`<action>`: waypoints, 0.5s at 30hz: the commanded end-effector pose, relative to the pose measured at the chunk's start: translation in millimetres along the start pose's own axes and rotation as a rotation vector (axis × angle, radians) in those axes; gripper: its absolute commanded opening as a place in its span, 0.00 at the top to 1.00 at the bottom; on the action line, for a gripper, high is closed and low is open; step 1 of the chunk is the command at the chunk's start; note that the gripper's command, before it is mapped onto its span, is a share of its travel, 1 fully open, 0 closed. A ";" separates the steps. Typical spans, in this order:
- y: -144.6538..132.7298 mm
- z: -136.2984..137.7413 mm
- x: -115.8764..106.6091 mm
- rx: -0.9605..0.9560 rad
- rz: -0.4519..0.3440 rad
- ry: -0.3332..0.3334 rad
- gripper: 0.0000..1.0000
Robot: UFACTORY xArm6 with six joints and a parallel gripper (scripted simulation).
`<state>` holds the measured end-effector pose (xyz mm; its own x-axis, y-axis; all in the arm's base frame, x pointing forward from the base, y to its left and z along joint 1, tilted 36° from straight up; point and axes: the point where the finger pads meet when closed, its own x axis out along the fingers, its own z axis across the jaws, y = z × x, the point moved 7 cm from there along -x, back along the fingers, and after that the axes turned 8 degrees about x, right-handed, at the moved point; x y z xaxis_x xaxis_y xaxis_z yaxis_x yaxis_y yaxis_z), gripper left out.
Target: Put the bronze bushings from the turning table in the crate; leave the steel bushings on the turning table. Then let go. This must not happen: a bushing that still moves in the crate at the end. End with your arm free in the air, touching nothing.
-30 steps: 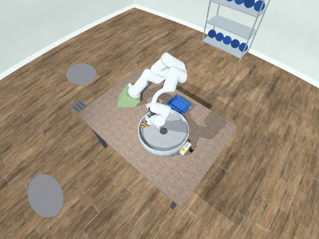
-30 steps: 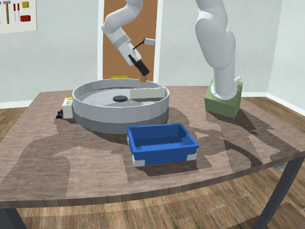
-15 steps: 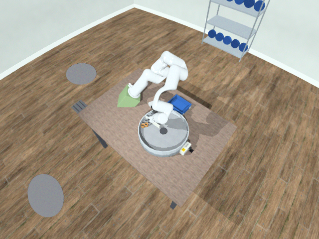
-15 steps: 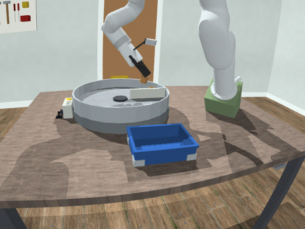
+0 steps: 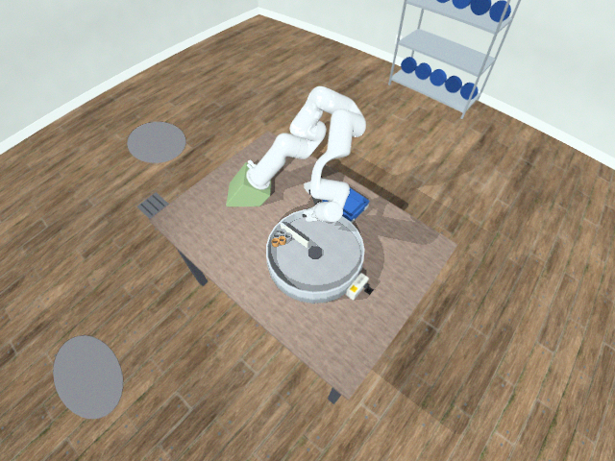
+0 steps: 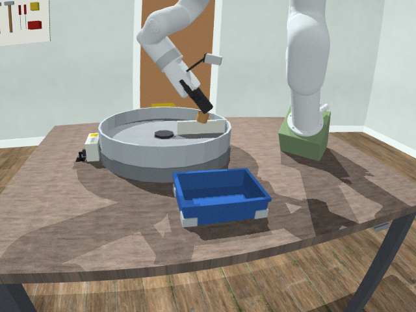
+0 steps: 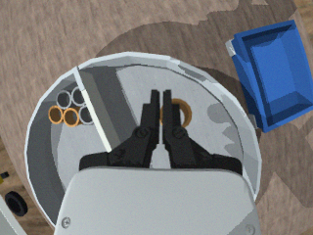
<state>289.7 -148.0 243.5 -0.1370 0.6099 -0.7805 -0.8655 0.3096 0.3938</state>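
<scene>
Above the turntable (image 5: pixel 337 253) (image 6: pixel 161 156), the nearly closed gripper (image 5: pixel 308 215) (image 6: pixel 208 110) (image 7: pixel 161 101) apparently pinches a bronze bushing (image 6: pixel 202 117) (image 7: pixel 187 114) by its wall.

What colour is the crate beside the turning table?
The crate is blue, with pale grey corner pieces; the exterior view shows it best.
</scene>
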 end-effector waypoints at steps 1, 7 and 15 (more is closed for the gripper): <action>15.3 38.6 6.4 0.002 -0.008 0.004 1.00; 31.1 77.1 15.4 0.002 -0.008 0.004 1.00; 57.0 140.1 30.2 0.002 -0.008 0.004 1.00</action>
<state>299.1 -39.4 295.2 -0.1366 0.6103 -0.7803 -0.8658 0.3093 0.3934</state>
